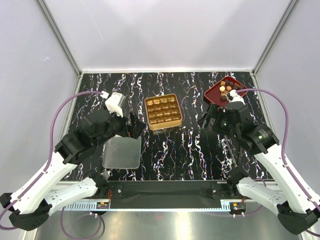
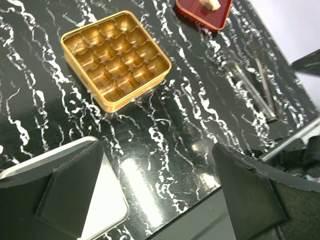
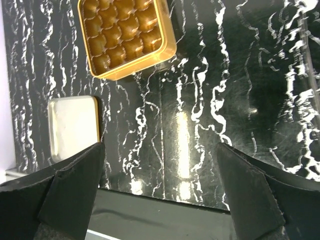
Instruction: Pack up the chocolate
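Note:
The chocolate (image 1: 226,88) is a small cluster of brown, tan and golden pieces lying in a dark red tray (image 1: 212,94) at the back right. One pale piece (image 2: 209,3) shows at the top edge of the left wrist view. A gold tin (image 1: 163,111) with a 4x4 grid stands at the table's middle, its cells holding nothing (image 2: 116,58) (image 3: 126,36). My left gripper (image 1: 136,126) (image 2: 160,195) hovers open, left of the tin. My right gripper (image 1: 206,121) (image 3: 160,192) hovers open, right of the tin and just in front of the tray. Neither holds anything.
A flat silver lid (image 1: 121,152) (image 2: 107,200) (image 3: 73,125) lies near the front left, under my left arm. Two thin clear rods (image 2: 250,85) lie on the black marbled table toward the front right. White walls enclose the table on three sides.

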